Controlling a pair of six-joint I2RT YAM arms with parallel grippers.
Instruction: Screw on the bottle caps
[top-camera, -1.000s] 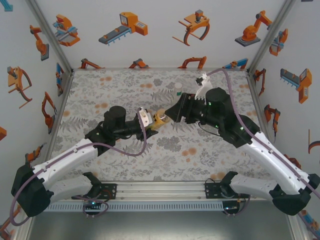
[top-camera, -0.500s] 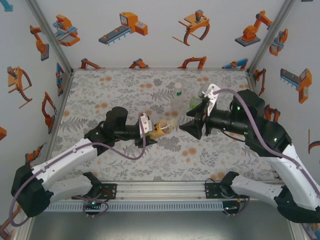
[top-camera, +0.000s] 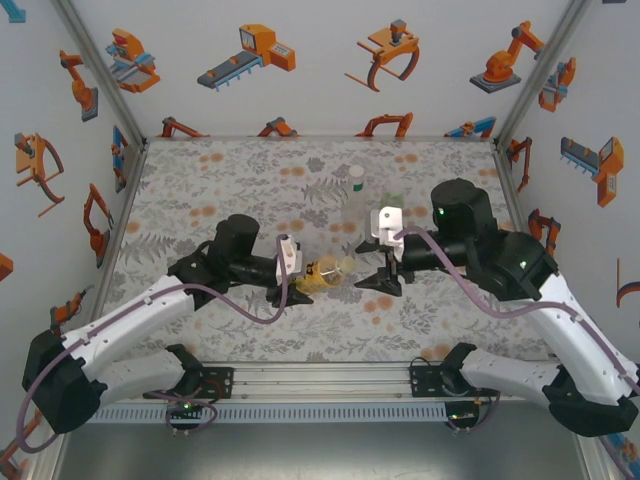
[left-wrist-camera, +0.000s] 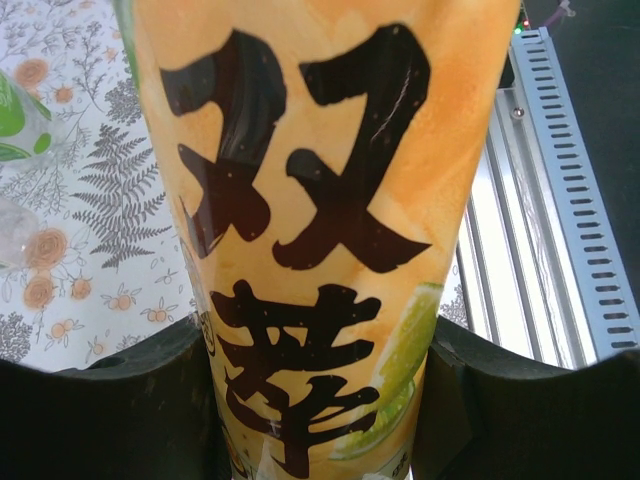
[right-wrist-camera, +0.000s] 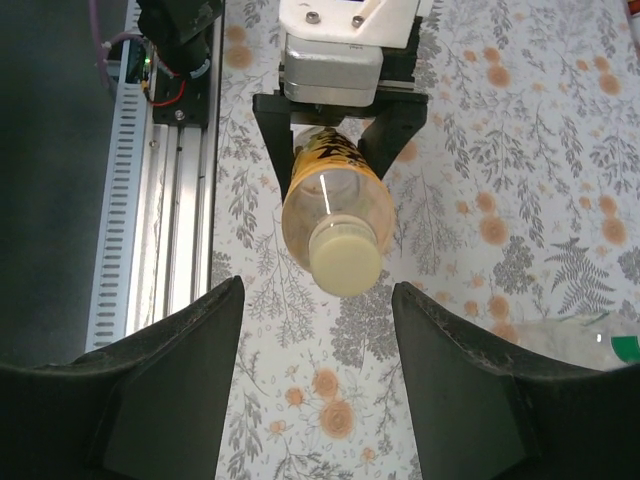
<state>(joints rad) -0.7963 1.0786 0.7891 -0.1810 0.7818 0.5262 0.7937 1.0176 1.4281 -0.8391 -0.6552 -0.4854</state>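
Note:
My left gripper (top-camera: 306, 278) is shut on the yellow-orange bottle (top-camera: 326, 273) and holds it tilted, neck toward the right arm. In the left wrist view its orange label with black characters (left-wrist-camera: 320, 200) sits between the two dark fingers (left-wrist-camera: 110, 400). A pale yellow cap (right-wrist-camera: 345, 258) is on the bottle's neck. My right gripper (top-camera: 372, 277) faces that cap from a short way off, open, with nothing between its fingers (right-wrist-camera: 165, 390). The slim colourless bottle (top-camera: 355, 200) with a white cap stands behind, and the green-tinted bottle (top-camera: 392, 204) is beside it.
The floral table cover (top-camera: 220, 180) has free room at the back left and in front. The aluminium rail (top-camera: 320, 375) runs along the near edge. White walls with orange robot pictures close in the three other sides.
The right gripper has drawn back from the bottle's neck, swung round and come nearer, now facing the cap. The left gripper has carried the bottle slightly toward the near edge.

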